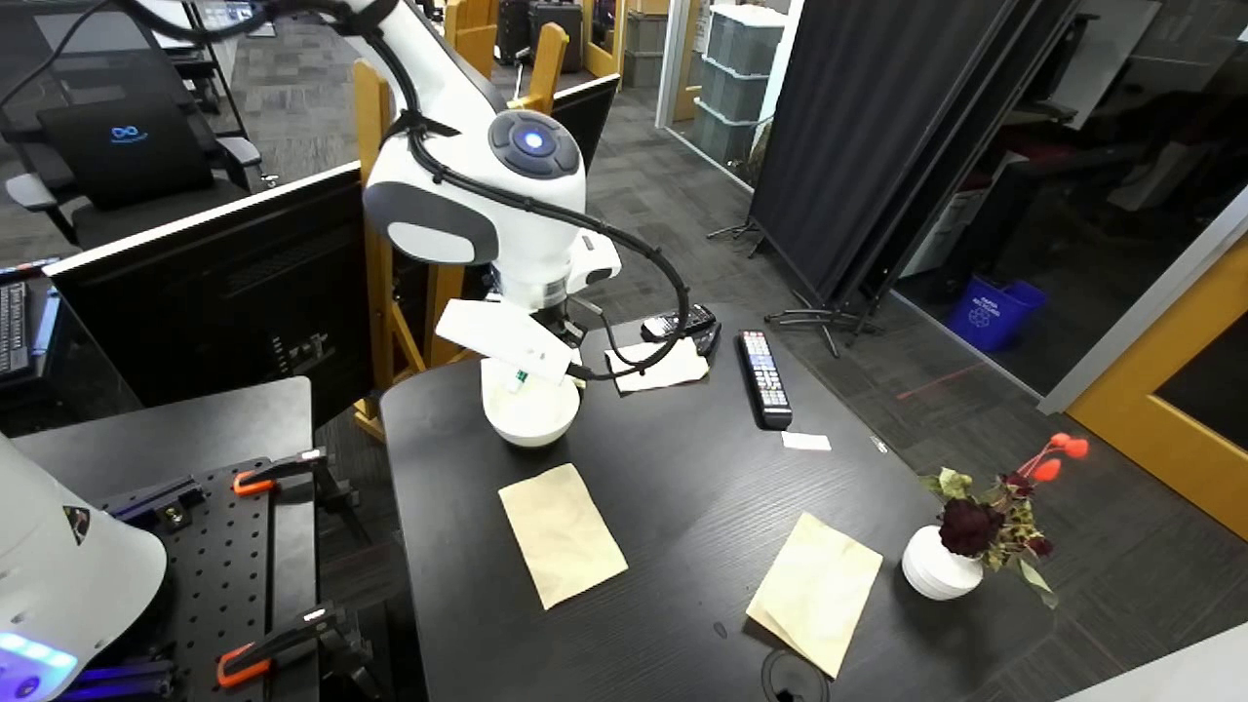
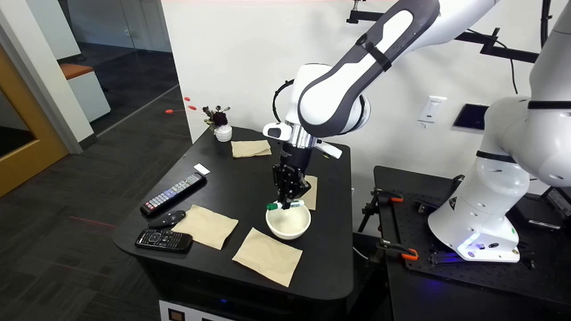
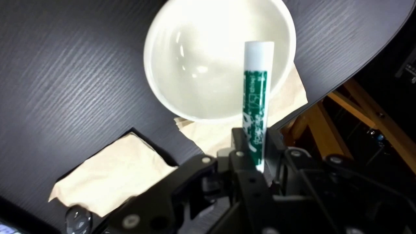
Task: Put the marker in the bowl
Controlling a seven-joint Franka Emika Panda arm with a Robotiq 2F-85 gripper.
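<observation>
The green and white marker (image 3: 255, 94) is held between the fingers of my gripper (image 3: 255, 143) in the wrist view. In an exterior view, the gripper (image 2: 286, 203) holds the marker (image 2: 296, 203) roughly level, with its green cap end sticking out to one side. The plain white bowl (image 2: 289, 227) stands on the table under the marker, near its rim. The bowl also shows in an exterior view (image 1: 531, 421) and in the wrist view (image 3: 201, 91), with nothing seen inside it. A white plate on the wrist hides the fingers in an exterior view.
Tan napkins (image 2: 268, 256) (image 1: 564, 536) lie around the bowl on the dark table (image 1: 673, 497). A long black remote (image 1: 765, 378), smaller remotes (image 2: 163, 240), a white card (image 2: 201, 169) and a white vase with flowers (image 1: 941, 564) also stand or lie on it.
</observation>
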